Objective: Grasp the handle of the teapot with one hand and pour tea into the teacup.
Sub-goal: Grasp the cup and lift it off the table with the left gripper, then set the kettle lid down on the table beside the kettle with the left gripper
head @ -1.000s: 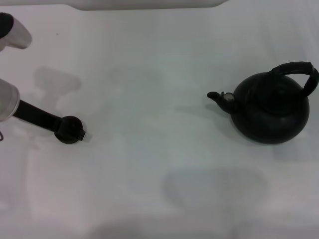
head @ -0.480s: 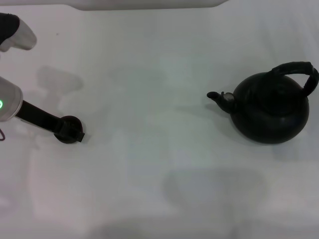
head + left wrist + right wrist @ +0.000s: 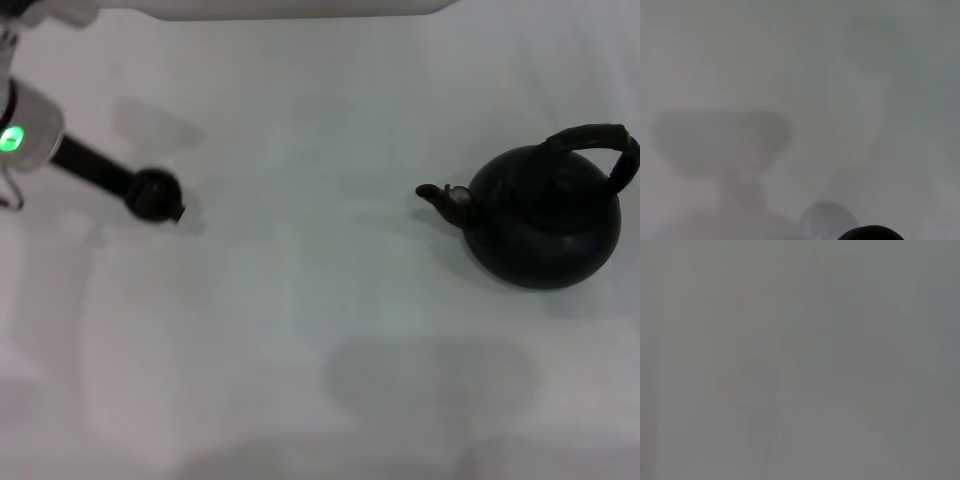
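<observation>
Near the far left corner of the table (image 3: 300,320), the left gripper (image 3: 155,194) shows as a dark rounded end on a black rod, low over the surface. Whether it is open or closed cannot be told, nor whether it carries anything. No cup can be picked out apart from that dark end, so the cup's place stays uncertain. The right gripper is not seen in any view; its wrist camera shows only blank grey.

Well apart from the left gripper, by the right edge about midway along, the teapot (image 3: 545,225) stands upright. Its spout (image 3: 440,194) points toward the left edge. The handle (image 3: 595,140) arches over the top, nearer the right edge, clear of everything. No tea is visible.

The pot looks like cast iron, so it is probably heavy and rigid, heavier still if full. Its round body looks too wide and smooth to clamp. The handle is the place to take hold: at the crown of the arch, where its ribbed wrap should resist slipping and the weight hangs straight below. A grip off to one side would likely let the pot swing or tip early. The right arm is probably the nearer one for this.
</observation>
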`<action>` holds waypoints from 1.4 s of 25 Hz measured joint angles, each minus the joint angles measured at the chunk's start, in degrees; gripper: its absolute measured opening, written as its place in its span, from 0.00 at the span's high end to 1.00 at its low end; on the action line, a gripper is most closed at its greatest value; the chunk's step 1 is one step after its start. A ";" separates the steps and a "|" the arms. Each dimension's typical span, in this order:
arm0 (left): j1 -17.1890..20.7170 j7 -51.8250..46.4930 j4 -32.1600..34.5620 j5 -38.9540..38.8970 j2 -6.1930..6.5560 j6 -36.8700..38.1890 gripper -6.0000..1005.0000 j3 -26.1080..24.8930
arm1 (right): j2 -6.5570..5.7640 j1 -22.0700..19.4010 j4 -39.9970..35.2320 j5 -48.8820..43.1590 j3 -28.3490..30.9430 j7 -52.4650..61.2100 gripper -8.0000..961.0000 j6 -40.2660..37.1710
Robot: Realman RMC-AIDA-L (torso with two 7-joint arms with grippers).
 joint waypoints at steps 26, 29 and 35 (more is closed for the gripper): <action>-25.86 -2.71 -20.47 -12.97 -1.12 10.93 0.30 25.37 | 0.23 1.00 1.24 -0.09 -2.83 0.00 0.08 -3.00; -26.84 -2.54 -22.97 -14.53 -1.23 12.77 0.30 26.67 | 0.26 1.17 1.62 -0.09 -2.84 0.00 0.08 -2.93; -27.87 -2.57 -24.36 -17.35 -1.31 15.48 0.30 29.55 | 0.27 1.27 1.70 -0.09 -2.83 -0.04 0.08 -2.63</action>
